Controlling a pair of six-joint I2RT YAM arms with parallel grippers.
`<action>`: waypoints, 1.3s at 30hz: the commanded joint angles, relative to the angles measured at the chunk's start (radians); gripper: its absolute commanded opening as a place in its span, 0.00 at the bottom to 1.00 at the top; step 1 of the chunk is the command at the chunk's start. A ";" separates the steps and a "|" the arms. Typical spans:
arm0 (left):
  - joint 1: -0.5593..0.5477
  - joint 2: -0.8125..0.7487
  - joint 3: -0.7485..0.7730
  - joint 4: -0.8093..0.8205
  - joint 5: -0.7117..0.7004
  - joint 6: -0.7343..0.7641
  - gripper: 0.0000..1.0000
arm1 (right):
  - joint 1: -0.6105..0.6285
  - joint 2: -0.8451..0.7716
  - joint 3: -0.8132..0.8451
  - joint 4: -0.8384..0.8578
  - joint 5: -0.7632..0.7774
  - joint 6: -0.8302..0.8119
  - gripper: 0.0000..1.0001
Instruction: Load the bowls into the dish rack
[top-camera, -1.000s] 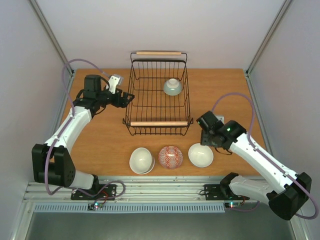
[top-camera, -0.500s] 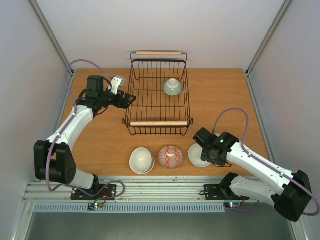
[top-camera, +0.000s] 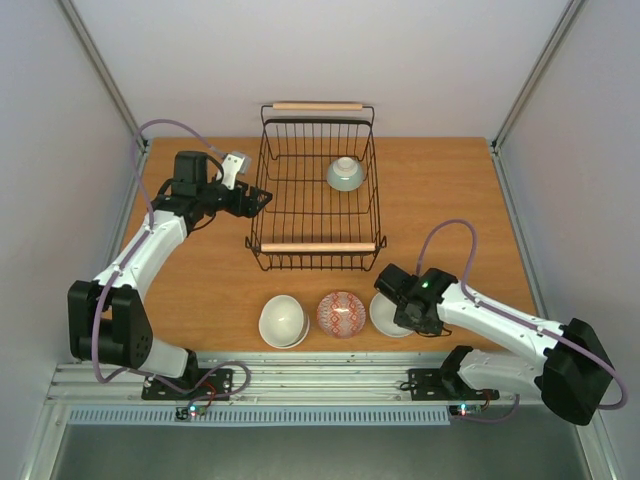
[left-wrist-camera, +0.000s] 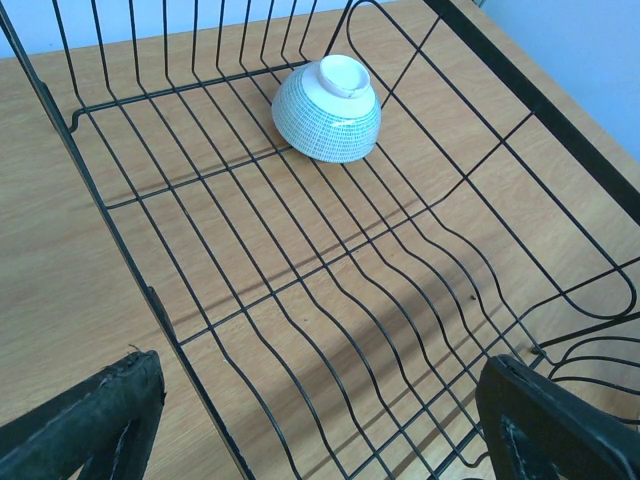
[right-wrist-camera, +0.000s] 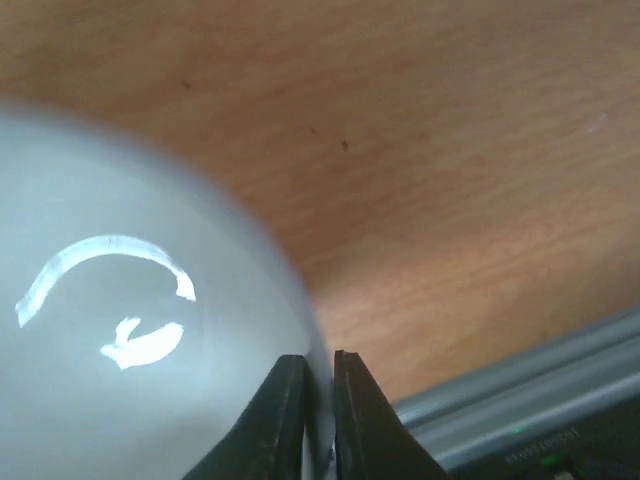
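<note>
The dish rack (top-camera: 317, 247), a black wire basket with wooden handles, stands at the table's back middle. One pale green patterned bowl (top-camera: 345, 174) lies upside down in it, also in the left wrist view (left-wrist-camera: 326, 110). Four bowls sit near the front edge: two nested white ones on the left, a red-patterned one (top-camera: 341, 313) and a white one (top-camera: 383, 318) on the right. My right gripper (right-wrist-camera: 320, 358) is shut on the rim of that right white bowl (right-wrist-camera: 130, 300). My left gripper (left-wrist-camera: 320, 365) hangs open at the rack's left wall (left-wrist-camera: 150, 290), holding nothing.
The silver rail (top-camera: 300, 385) with both arm bases runs along the near edge. Grey walls enclose the table on the left, the right and the back. A purple cable (top-camera: 455, 235) loops above the right arm.
My right arm has swung toward the front and down onto the right white bowl, and its jaws have closed on the rim. The left arm has shifted only slightly.
</note>
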 joint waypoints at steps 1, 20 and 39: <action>-0.005 0.000 0.023 0.004 0.015 -0.004 0.85 | 0.018 0.000 0.002 -0.004 0.023 0.042 0.03; -0.025 -0.026 0.058 -0.053 0.073 0.012 0.84 | 0.035 0.043 0.584 -0.471 0.602 -0.016 0.01; -0.056 -0.035 0.104 -0.075 0.355 -0.025 0.83 | 0.034 0.458 1.070 0.193 0.494 -0.766 0.01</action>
